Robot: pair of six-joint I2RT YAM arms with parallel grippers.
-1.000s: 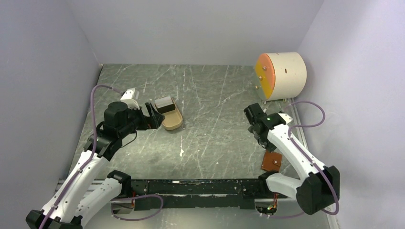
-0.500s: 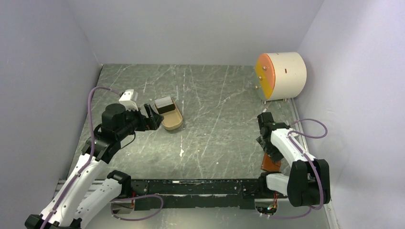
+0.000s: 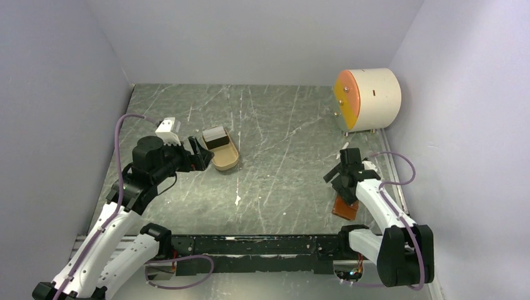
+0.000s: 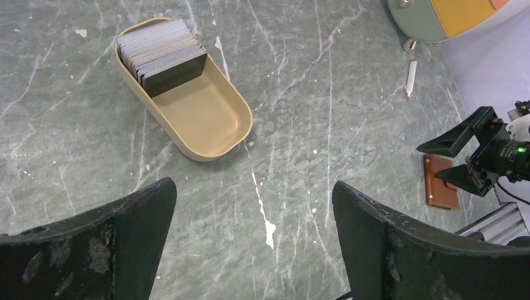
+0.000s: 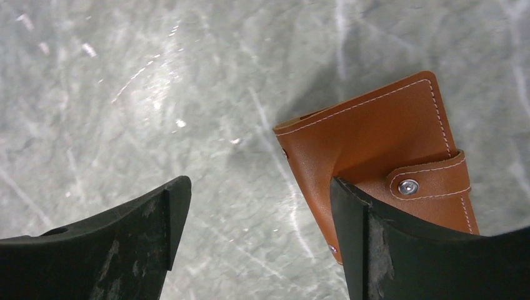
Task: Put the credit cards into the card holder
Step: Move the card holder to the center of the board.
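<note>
Top external: card holder (image 3: 345,209) on grey marble tabletop (image 3: 281,134), lilac walls (image 3: 250,37).

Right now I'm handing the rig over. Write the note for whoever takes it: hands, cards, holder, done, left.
Left hand: open, empty, hovering just short of the tan tray.
Right hand: open, low over the card holder, one finger at its edge; nothing gripped.
Credit cards: all stacked on edge in the far end of the tray.
Card holder: flat on the table near the right arm's base, snap tab fastened.
Done: nothing; no card is in the holder.
Left: unsnap and open the holder, pick cards from the tray, slide them in.
</note>
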